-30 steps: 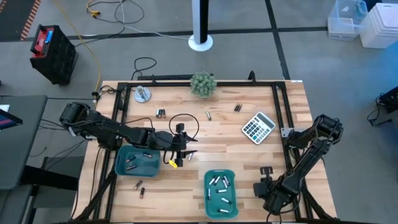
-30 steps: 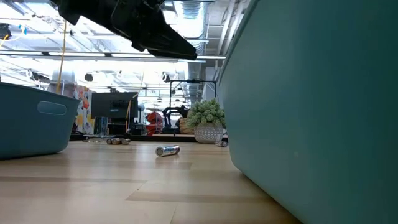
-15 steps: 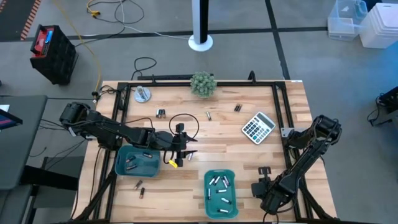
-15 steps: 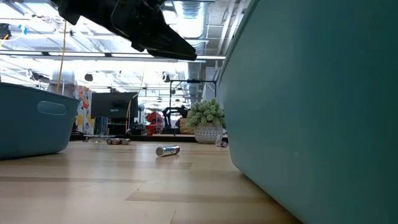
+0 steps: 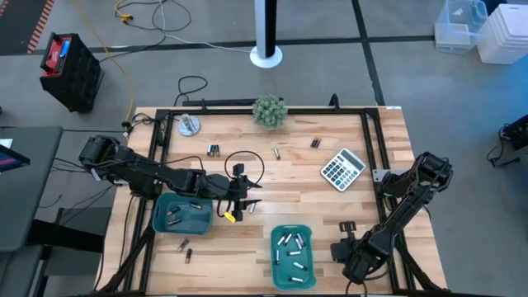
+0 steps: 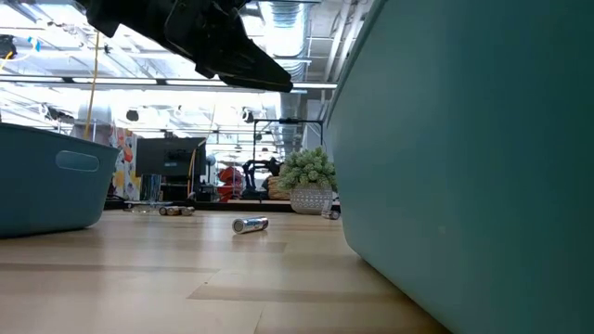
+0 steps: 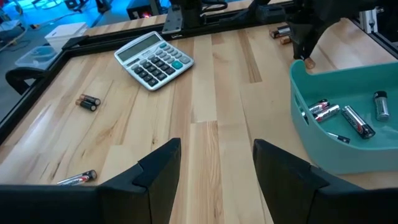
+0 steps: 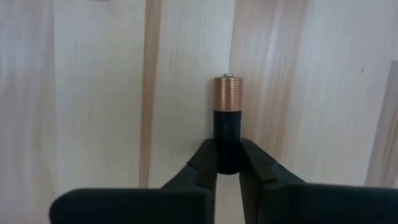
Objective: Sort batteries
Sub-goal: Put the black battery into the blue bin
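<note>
The right gripper (image 8: 227, 163) was pinching a dark battery (image 8: 227, 121) by its black end, coppery tip poking out ahead over the table (image 8: 93, 93). Small, stiff and probably slick, so a mid-body grip seemed safer. Left gripper (image 7: 216, 163) hung half open, holding nothing

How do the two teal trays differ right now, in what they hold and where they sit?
The left tray holds a few dark batteries; the right tray holds more, silvery-white batteries. The left tray lies directly beside the open left gripper, while the right tray sits nearer the table's front edge, with the right gripper just off its side, shut on a dark, copper-tipped battery. Both are teal, open-topped and rectangular.
</note>
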Robot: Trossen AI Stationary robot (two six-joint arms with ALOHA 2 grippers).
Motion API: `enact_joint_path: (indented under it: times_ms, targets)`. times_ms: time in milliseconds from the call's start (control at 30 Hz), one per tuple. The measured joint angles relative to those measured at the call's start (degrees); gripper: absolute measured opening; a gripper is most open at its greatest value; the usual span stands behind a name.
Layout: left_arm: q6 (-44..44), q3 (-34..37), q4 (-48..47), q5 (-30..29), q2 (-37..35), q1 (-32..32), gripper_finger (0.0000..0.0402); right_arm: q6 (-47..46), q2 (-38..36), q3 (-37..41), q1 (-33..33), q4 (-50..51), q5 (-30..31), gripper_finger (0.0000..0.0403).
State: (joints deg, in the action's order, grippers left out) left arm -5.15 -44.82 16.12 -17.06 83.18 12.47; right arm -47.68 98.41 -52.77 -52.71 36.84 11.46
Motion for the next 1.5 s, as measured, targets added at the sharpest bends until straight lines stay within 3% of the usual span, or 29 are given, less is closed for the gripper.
enact_joint_path:
  times_ms: [333,700,900,1033,1233,1500]
  targets:
    - [0.2,0.0,1.6,0.2,0.0,0.3,0.0196,0.4,-2.2,0.3,0.0,1.2,2.5,0.0041]
    - [0.3,0.0,1.4,0.2,-0.6,0.5,0.0196,0.2,-13.8,0.2,1.0,8.9,9.2,0.0031]
    - [0.1,0.0,0.8,-2.6,-5.4,2.1,0.0196,3.1,-20.4,0.2,3.0,9.8,15.5,0.0030]
    - [-0.6,0.0,-2.5,-8.8,-9.8,5.1,0.0196,10.4,-23.1,0.2,7.1,5.6,19.2,0.0030]
    - [-0.8,0.0,-7.7,-20.3,-15.3,10.6,0.0196,27.2,-23.4,0.1,17.1,-8.5,19.6,0.0030]
    - [-2.8,0.0,-8.7,-27.5,-22.3,15.7,0.0196,46.5,-18.1,0.1,29.2,-31.3,10.8,0.0033]
